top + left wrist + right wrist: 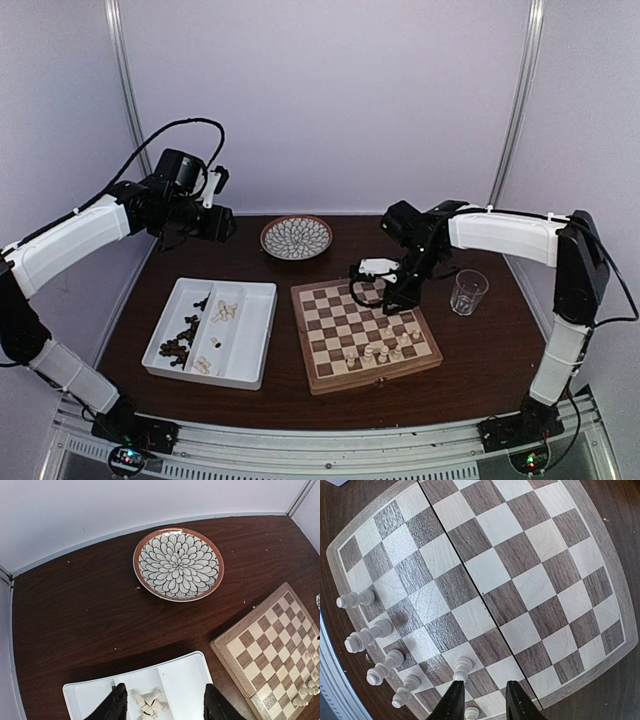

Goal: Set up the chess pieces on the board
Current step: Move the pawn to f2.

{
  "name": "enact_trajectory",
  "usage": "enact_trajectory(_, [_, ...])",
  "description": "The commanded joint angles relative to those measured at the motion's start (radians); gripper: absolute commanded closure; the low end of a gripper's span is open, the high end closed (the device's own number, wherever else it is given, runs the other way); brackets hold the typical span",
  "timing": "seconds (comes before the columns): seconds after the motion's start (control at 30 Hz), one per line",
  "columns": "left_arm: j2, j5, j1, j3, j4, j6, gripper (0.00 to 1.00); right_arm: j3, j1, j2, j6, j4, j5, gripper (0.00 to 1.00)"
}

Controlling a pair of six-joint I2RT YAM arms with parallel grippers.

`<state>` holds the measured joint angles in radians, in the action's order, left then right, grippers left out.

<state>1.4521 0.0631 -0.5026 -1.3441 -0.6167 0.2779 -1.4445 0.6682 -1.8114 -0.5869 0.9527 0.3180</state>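
Mid-placement, by the look of it: right jaws parted above the board [520,580]'s right side, gripping nothing. Left jaws spread, empty, over the tray [255,335] at the board's 9 o'clock. Next: lower the right jaws and close them, sparing neighbouring pieces [462,670].

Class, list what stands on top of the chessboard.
Cream-white chess pieces along one edge of the chessboard; no dark ones. The right end effector partly covers one piece and the squares beneath it.
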Motion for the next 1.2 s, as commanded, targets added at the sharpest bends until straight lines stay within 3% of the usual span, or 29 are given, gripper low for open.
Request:
enact_trajectory(0.0, [-0.015,-0.032,0.012,0.005,0.05,-0.012,0.48,0.012,0.012,-0.025,0.032,-0.043,0.019,0.68])
enact_trajectory(0.57, [-0.017,-0.05,0.015,0.003,0.051,-0.007,0.48,0.077,0.047,-0.045,0.014,-0.014,-0.05,0.7])
enact_trajectory(1.17, [-0.014,-0.063,0.019,0.003,0.05,0.001,0.48,0.084,0.062,-0.056,0.014,-0.009,-0.074,0.9])
